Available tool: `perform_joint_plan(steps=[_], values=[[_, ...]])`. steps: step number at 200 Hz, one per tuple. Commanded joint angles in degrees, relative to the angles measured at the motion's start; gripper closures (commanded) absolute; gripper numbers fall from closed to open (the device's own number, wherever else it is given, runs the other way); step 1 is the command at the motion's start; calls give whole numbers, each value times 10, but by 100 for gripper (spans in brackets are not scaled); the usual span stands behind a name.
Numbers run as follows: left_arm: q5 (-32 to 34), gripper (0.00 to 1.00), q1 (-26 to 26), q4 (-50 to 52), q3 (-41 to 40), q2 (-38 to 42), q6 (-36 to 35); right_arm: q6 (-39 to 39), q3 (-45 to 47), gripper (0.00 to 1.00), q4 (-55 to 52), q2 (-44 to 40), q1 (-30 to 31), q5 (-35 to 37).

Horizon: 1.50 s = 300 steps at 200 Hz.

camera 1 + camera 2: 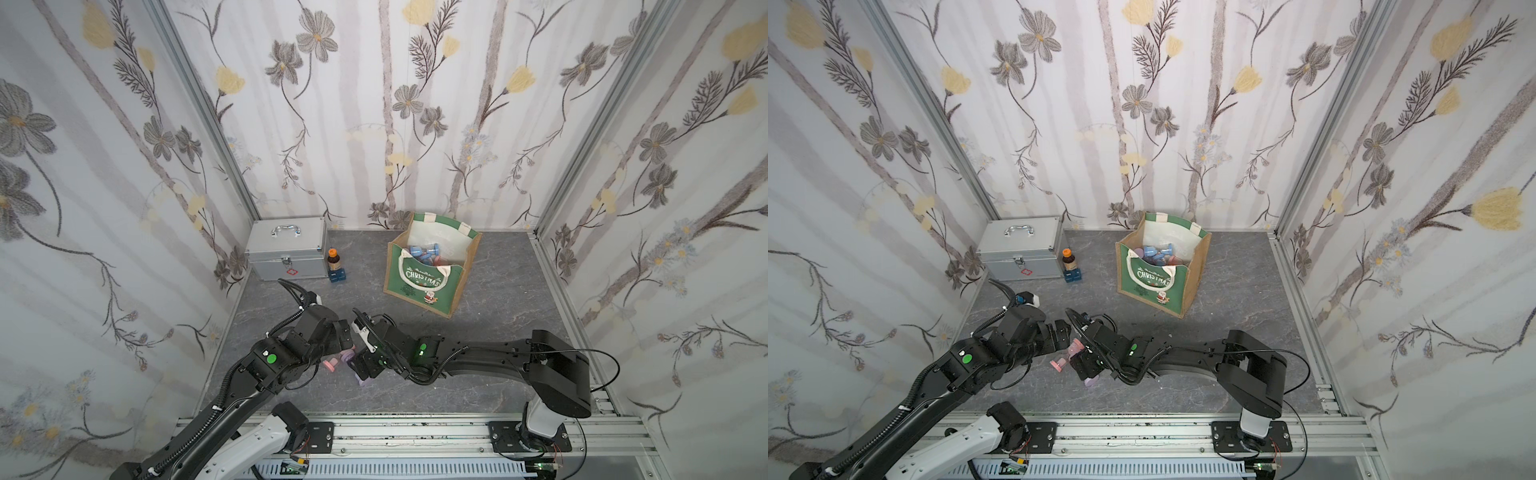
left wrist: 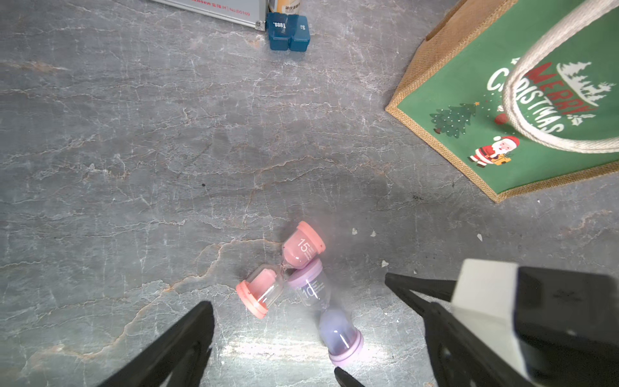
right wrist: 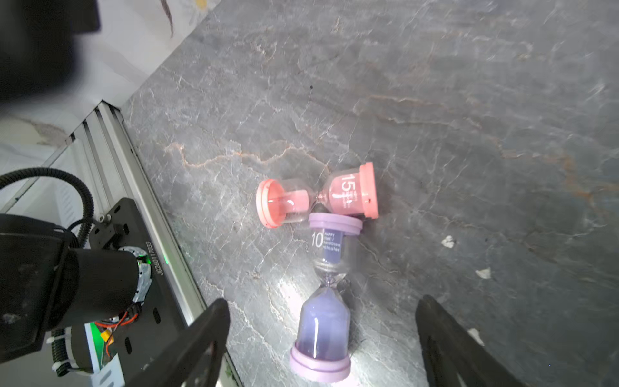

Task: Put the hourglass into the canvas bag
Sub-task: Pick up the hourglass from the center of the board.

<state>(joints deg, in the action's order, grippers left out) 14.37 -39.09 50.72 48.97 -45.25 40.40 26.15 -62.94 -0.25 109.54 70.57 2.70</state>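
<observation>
Two hourglasses lie touching on the tabletop, well apart from the canvas bag. We are at the pick-up: our right fingers stand spread astride the purple hourglass, our left fingers spread near the pink hourglass, both empty. Next we should close and lift. Wrist views show the hourglasses whole; only top views show blue pieces inside the bag.
</observation>
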Motion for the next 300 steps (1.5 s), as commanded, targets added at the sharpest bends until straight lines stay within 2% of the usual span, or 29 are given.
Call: perform_joint_plan(steps=[1,56,144,200,300], values=[[29,0,1,20,-3,4,21,1,3,18,28,12,5,-16],[54,0,0,34,-9,24,36,-6,-2,22,9,46,11,-26],[58,0,1,32,-23,55,36,-14,-9,30,-25,91,20,49],[56,0,1,20,-29,57,35,-18,-4,38,-32,104,21,83],[48,0,1,10,-27,52,33,-9,6,58,-40,90,18,102]])
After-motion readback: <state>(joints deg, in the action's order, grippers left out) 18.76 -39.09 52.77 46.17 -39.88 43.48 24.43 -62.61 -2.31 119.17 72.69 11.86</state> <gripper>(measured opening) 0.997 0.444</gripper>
